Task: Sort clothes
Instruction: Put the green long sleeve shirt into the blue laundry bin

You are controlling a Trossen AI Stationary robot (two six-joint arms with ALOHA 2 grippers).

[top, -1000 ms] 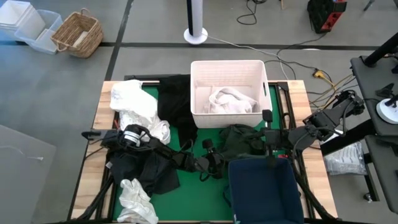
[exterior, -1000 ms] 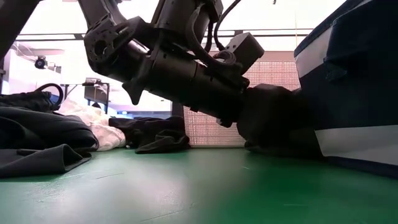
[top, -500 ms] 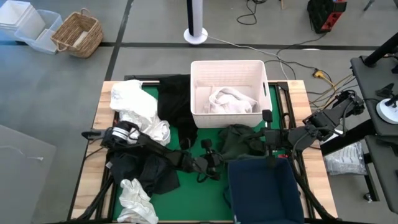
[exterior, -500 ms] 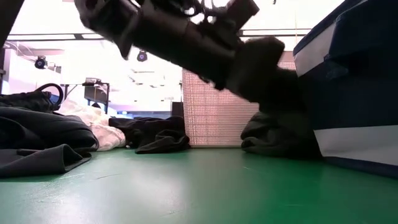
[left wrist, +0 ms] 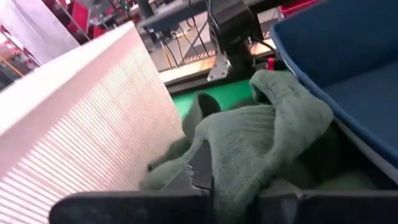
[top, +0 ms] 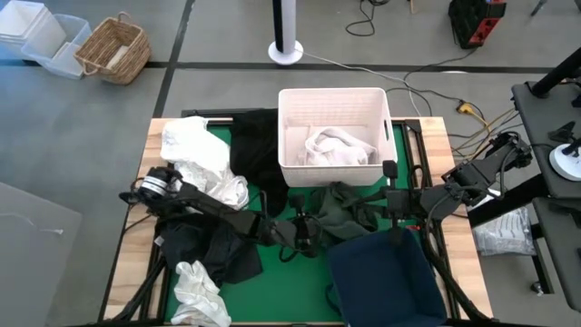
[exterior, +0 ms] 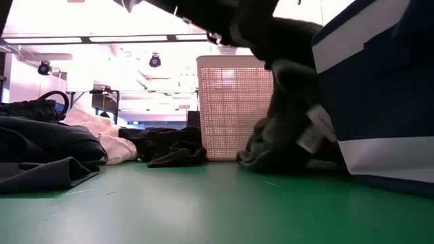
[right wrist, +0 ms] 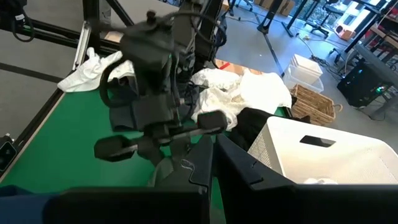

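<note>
Green desk [top: 272, 282] still cluttered: left end effector [top: 304, 234] clamped on dark green garment [top: 349, 207] beside navy bin [top: 386, 277]. White bin [top: 331, 98] holds one white piece; several clothes unsorted. Right end effector [top: 392, 202] closed, idle.

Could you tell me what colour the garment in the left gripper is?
Dark green garment; clearest in the left wrist view.

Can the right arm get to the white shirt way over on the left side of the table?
Probably not. The right gripper sits at the right edge, and the left arm stretches between it and the white shirt.
</note>
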